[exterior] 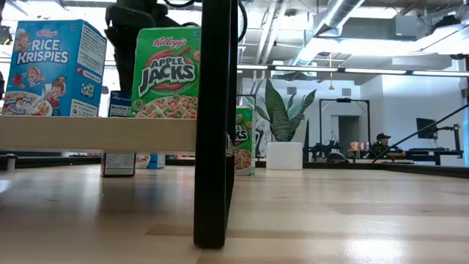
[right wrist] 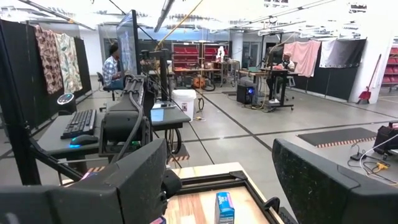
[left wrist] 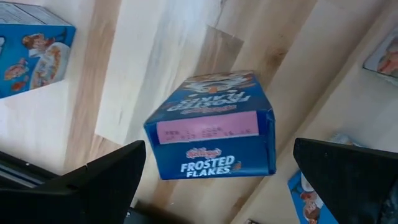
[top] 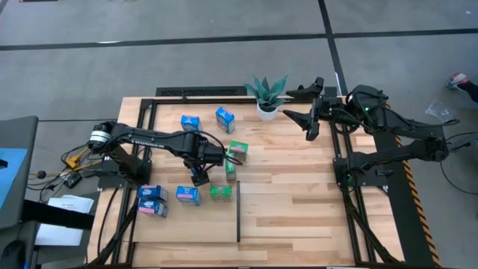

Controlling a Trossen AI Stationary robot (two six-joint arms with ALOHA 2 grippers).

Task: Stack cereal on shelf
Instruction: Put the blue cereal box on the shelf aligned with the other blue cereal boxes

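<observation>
My left gripper (top: 199, 176) (left wrist: 219, 148) hangs open over the table's middle. Its two fingers stand wide on either side of a blue Frosted Flakes cereal box (left wrist: 211, 127) without touching it. That box stands upright on the light wood, its top flap toward the wrist camera. In the low view a blue Rice Krispies box (exterior: 55, 70) and a green Apple Jacks box (exterior: 167, 73) stand on the raised light-wood shelf plank (exterior: 95, 133). More blue (top: 190, 122) (top: 225, 119) and green (top: 237, 149) boxes stand on the table. My right gripper (top: 299, 103) (right wrist: 221, 162) waits open by the far edge.
A potted plant (top: 267, 96) stands at the far edge beside my right gripper. A thin black divider strip (top: 238, 213) (exterior: 216, 125) edges the shelf plank. Black rails (top: 194, 91) frame the table. Bare wood lies to the right of the divider. People sit at desks in the room beyond.
</observation>
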